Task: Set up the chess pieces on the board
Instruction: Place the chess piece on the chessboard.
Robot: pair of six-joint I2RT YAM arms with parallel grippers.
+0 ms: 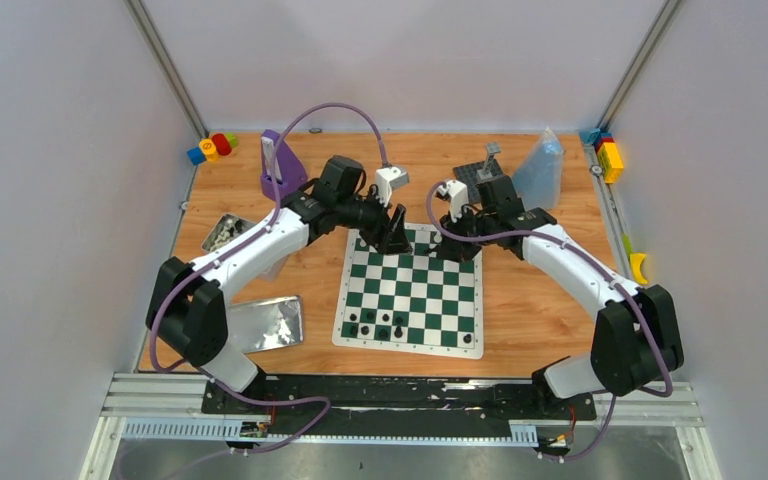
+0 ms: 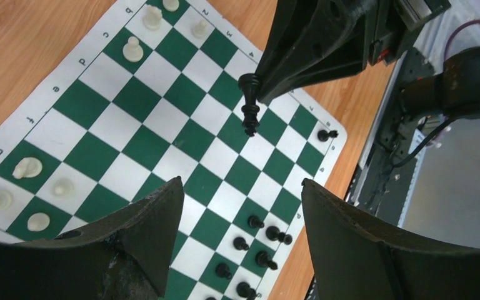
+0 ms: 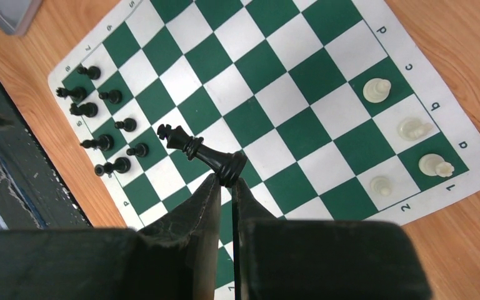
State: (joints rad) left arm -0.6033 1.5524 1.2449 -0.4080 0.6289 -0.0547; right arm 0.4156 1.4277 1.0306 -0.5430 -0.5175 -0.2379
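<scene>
Watching the right wrist feed, I see my right pincer (image 3: 228, 181) pinched narrow on the round base of a tall black piece (image 3: 194, 149). The piece sticks out past the fingertips at a tilt, with its crown pointing up and to the left of them. It hangs over the squares near the far edge of the board (image 3: 275, 81); I cannot tell whether it touches the mat.

Ahead and to the left of those tips, a cluster of black pieces (image 3: 100, 119) stands in the rows along one edge of the board. Off to the right of the tips, four white pieces (image 3: 412, 128) stand in the rows along the opposite edge.

My left pincer (image 2: 240, 200) is spread wide with nothing between its fingers (image 2: 156, 219). It hangs above the same board, facing the right pincer. From its own camera, the tall black piece dangles just beyond the gap between its jaws, well clear of both fingers. The white pieces lie out past its left finger. The black cluster sits close in, under the gap.

From overhead, both pincers meet over the far edge of the board, near each other but apart. On the worktop (image 1: 520, 310), well to the left of the left pincer, sit a tin (image 1: 222, 232) and its shiny lid (image 1: 265, 323).
</scene>
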